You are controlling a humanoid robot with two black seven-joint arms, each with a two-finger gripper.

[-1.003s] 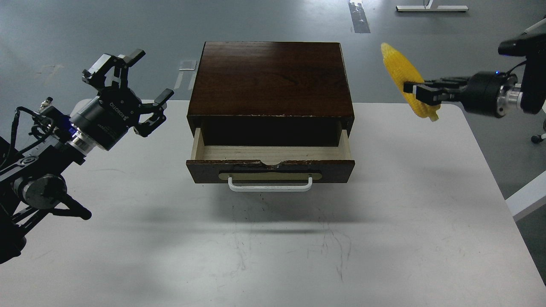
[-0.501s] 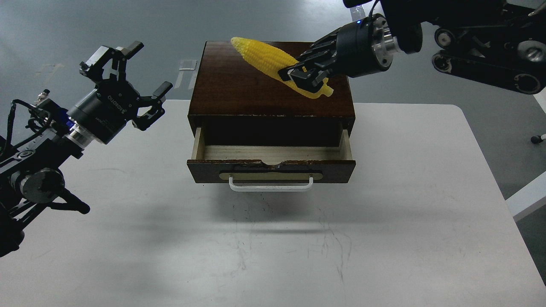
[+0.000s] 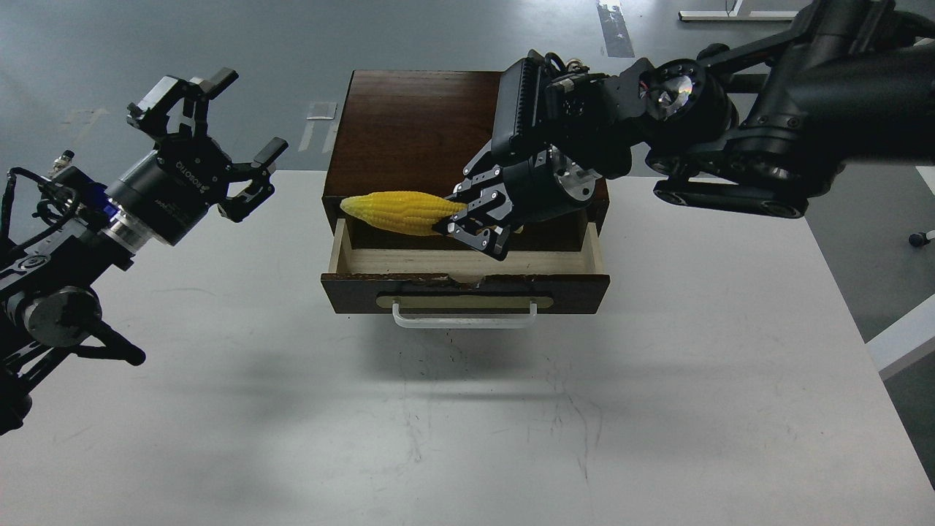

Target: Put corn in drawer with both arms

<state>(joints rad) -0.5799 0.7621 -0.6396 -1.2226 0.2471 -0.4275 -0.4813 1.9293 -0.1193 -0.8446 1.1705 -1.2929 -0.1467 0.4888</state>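
Observation:
The drawer (image 3: 464, 291) stands pulled out of the dark wooden box (image 3: 416, 124), its pale wood floor bare, its white bar handle facing me. My right gripper (image 3: 471, 223) is shut on the thick end of the yellow corn (image 3: 398, 211). It holds the cob level over the drawer's back left part, tapered tip pointing left. I cannot tell whether the corn touches the drawer. My left gripper (image 3: 208, 131) is open and empty, raised above the table to the left of the box.
The white table (image 3: 657, 409) carries only the box. My right arm (image 3: 730, 139) reaches across the box's top from the right. Grey floor lies beyond the table's far and right edges.
My right gripper has carried the corn from the far right, across the top of the box, down to the open drawer. My left gripper has drifted slightly left and stays open.

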